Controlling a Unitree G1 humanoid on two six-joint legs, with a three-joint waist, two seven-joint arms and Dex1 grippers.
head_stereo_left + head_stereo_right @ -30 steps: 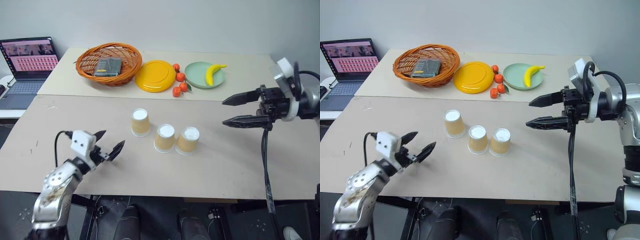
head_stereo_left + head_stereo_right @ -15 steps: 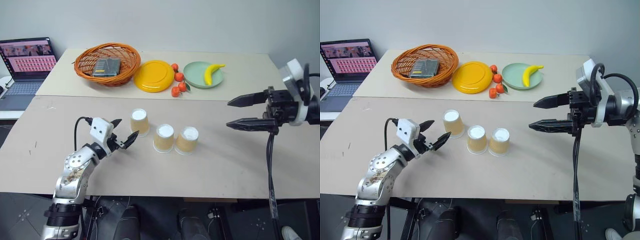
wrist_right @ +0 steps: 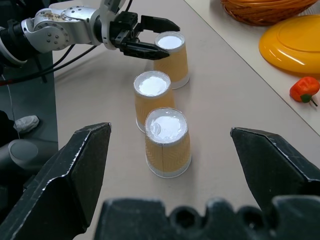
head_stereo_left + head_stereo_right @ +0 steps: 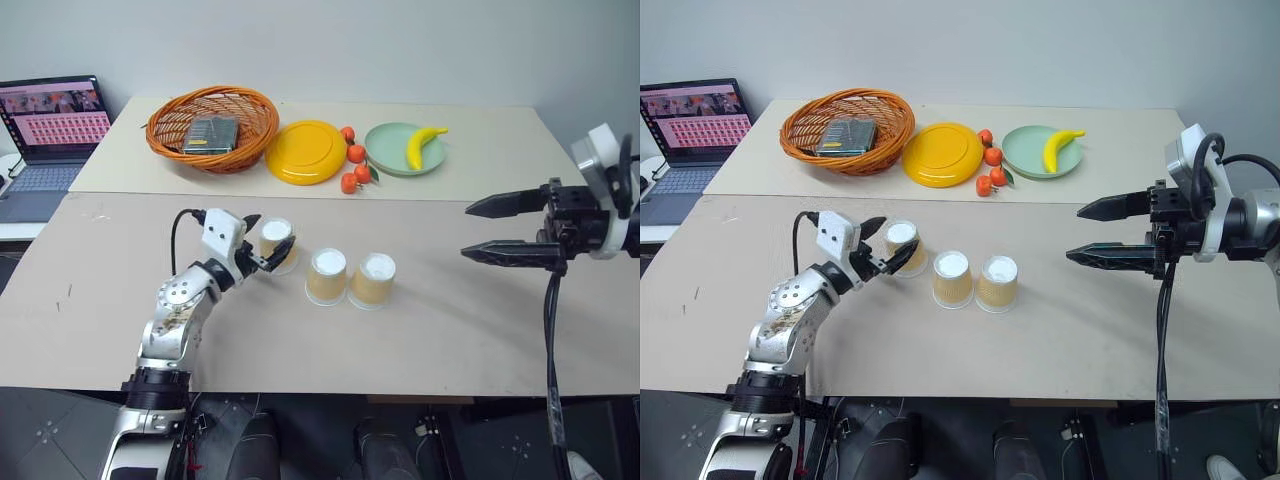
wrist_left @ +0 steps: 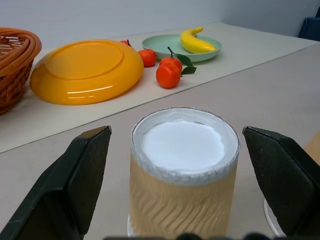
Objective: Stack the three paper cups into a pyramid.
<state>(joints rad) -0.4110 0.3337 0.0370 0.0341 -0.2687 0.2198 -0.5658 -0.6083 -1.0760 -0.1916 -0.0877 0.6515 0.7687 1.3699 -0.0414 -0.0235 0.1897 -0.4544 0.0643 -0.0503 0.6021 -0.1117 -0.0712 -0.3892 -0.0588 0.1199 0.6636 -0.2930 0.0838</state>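
Left gripper: fingers spread, straddling the nine-o'clock cup without gripping. Right gripper: fingers spread, hovering at three o'clock.

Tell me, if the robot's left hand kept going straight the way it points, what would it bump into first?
Most likely the nearest paper cup. The left hand is open, and that upside-down cup stands right between its fingers, not yet gripped. The other two cups stand off to the side.

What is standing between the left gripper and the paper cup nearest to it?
Nothing visible. The left gripper is open with one finger on each side of the nearest paper cup, which stands upside down on the table, not yet gripped.
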